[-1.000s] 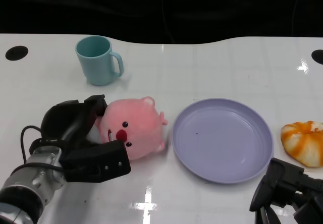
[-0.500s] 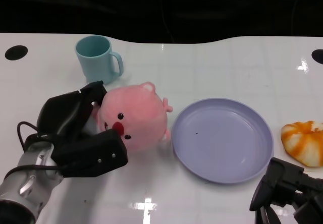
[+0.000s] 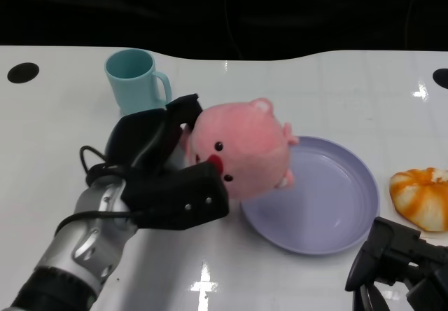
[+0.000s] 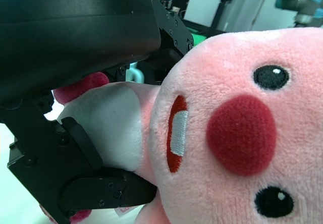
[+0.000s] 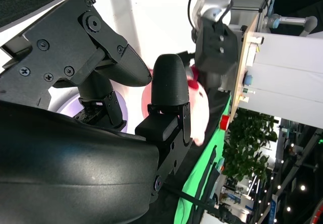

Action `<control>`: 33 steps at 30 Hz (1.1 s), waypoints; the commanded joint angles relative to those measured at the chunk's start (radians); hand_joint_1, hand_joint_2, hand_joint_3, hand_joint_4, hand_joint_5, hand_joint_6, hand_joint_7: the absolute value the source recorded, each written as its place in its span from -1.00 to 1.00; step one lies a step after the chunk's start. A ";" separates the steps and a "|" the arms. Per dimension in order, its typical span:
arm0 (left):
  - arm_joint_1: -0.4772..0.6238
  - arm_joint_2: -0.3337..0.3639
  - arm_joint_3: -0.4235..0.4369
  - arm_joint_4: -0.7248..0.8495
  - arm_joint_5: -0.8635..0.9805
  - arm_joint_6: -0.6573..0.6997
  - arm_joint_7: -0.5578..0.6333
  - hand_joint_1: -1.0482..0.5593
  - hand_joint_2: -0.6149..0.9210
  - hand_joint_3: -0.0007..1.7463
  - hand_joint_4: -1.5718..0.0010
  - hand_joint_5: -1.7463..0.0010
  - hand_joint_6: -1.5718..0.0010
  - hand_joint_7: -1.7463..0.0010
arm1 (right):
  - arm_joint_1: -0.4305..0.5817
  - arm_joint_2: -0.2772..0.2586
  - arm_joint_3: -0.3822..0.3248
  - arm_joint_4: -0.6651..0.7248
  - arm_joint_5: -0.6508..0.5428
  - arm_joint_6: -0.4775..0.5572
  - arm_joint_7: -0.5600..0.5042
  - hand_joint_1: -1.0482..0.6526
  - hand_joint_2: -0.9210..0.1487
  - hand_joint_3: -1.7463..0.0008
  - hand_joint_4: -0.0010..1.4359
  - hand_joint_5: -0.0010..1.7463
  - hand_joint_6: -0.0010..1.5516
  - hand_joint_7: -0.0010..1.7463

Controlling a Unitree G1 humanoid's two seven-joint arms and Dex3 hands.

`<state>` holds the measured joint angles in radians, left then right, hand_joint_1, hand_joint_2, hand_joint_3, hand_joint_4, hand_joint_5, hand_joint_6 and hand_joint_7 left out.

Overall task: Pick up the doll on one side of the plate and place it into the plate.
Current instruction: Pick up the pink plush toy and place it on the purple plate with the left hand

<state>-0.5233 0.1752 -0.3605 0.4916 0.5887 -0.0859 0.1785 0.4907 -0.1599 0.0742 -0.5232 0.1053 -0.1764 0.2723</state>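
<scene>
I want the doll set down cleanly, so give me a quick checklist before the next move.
1. Left hand holds the pink plush doll: ok.
2. Doll lifted off the table: ok.
3. Doll centred over the purple plate: not ok, it overlaps only the plate's far-left part.
4. Plate free of other things: ok.
5. Right hand out of the way: ok, raised beside the plate.
6. Teal mug and orange bun off the path: ok.

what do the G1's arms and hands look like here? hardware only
Left forearm: silver metal with a black cuff lower down and a black cable looping beside it. Left hand: matte black blocky shells with small screws. Right hand: the same black angular plastic; its forearm is out of frame.
</scene>
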 commanded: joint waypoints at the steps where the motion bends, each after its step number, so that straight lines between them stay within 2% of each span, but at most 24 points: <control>1: -0.052 -0.029 -0.012 0.018 0.000 0.018 -0.025 0.05 0.36 0.44 -0.20 -1.00 0.05 -1.00 | 0.007 -0.010 -0.007 -0.011 0.004 0.015 -0.003 0.09 -0.05 -0.68 -0.02 1.00 -0.25 0.82; 15: -0.205 -0.193 -0.122 0.157 0.049 0.104 -0.069 0.04 0.36 0.35 -0.22 -1.00 0.06 -1.00 | 0.019 -0.003 0.014 -0.021 -0.010 0.007 -0.008 0.04 -0.06 -0.64 -0.03 1.00 -0.25 0.82; 17: -0.223 -0.209 -0.134 0.190 0.053 0.102 -0.065 0.04 0.43 0.24 -0.20 -1.00 0.08 -1.00 | 0.019 -0.002 0.016 -0.021 -0.014 0.005 -0.010 0.04 -0.06 -0.64 -0.03 1.00 -0.25 0.82; 22: -0.272 -0.263 -0.160 0.283 0.056 0.134 -0.074 0.02 0.52 0.11 -0.19 -1.00 0.14 -1.00 | 0.020 0.002 0.021 -0.019 -0.019 0.000 -0.014 0.03 -0.05 -0.63 -0.02 1.00 -0.25 0.82; 24: -0.286 -0.274 -0.167 0.314 0.056 0.136 -0.080 0.02 0.61 0.00 -0.16 -1.00 0.17 -1.00 | 0.021 0.003 0.024 -0.021 -0.024 -0.001 -0.016 0.03 -0.06 -0.64 -0.02 1.00 -0.25 0.82; 28: -0.312 -0.293 -0.171 0.357 0.041 0.158 -0.130 0.02 0.67 -0.22 -0.10 -1.00 0.17 -0.83 | 0.027 0.004 0.030 -0.028 -0.033 -0.001 -0.021 0.03 -0.05 -0.64 -0.03 1.00 -0.25 0.82; 30: -0.320 -0.298 -0.169 0.364 0.031 0.173 -0.157 -0.02 0.76 -0.56 -0.04 -1.00 -0.02 -0.17 | 0.029 0.005 0.032 -0.029 -0.035 -0.003 -0.022 0.02 -0.05 -0.64 -0.03 1.00 -0.25 0.82; 31: -0.324 -0.302 -0.166 0.363 0.023 0.186 -0.177 -0.02 0.79 -0.64 -0.02 -1.00 -0.08 -0.01 | 0.029 0.005 0.032 -0.027 -0.035 -0.006 -0.022 0.02 -0.05 -0.64 -0.03 1.00 -0.25 0.81; 32: -0.326 -0.305 -0.163 0.359 0.016 0.201 -0.194 -0.07 0.88 -0.77 0.04 -0.95 -0.16 0.33 | 0.028 0.004 0.032 -0.024 -0.036 -0.012 -0.022 0.02 -0.05 -0.64 -0.03 1.00 -0.25 0.81; 33: -0.327 -0.307 -0.162 0.354 0.011 0.212 -0.208 -0.08 0.93 -0.83 0.07 -0.92 -0.19 0.51 | 0.027 0.004 0.032 -0.021 -0.036 -0.016 -0.022 0.03 -0.05 -0.65 -0.03 1.00 -0.24 0.81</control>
<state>-0.8237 -0.1289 -0.5320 0.8501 0.6144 0.1096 -0.0043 0.5148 -0.1531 0.1129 -0.5339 0.0678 -0.1729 0.2571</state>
